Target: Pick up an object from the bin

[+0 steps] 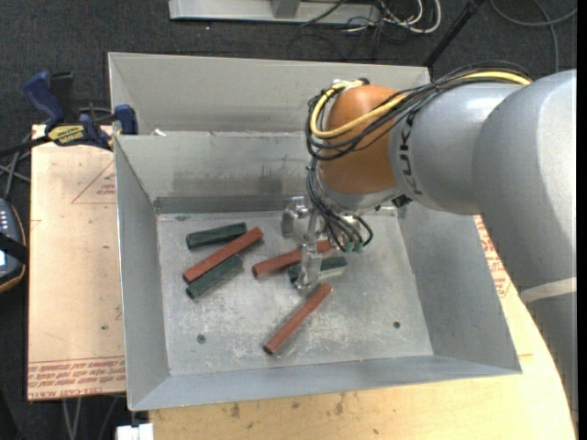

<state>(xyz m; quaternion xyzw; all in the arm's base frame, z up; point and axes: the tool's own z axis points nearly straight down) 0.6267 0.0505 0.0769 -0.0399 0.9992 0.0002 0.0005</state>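
**Camera view: gripper sat on two bars at once, this could get messy**

Camera view, looking down into the grey metal bin [138, 273]. The gripper [310, 269] is low in the middle of the floor, right where a red-brown bar [275, 266] meets a dark green bar [332, 266]. The two look like they touch or overlap under the tool, and I honestly can't tell which one it's lined up on. I also can't tell whether it's spread or clamped, because the wrist blocks that.

Here's what I'd worry about:

- It could close across both bars. One would likely slip out partway up, or the pair could wedge crooked.
- It's near the end of the red-brown bar rather than its middle. A grip there would probably let the bar swing and drop on the lift.
- A second red-brown bar [298, 319] lies just below, slanting toward the front wall with its top end near the tool. Any sideways drag could knock it around.

The bunch of three bars [220, 255] on the left sits close by, so it could cause trouble.
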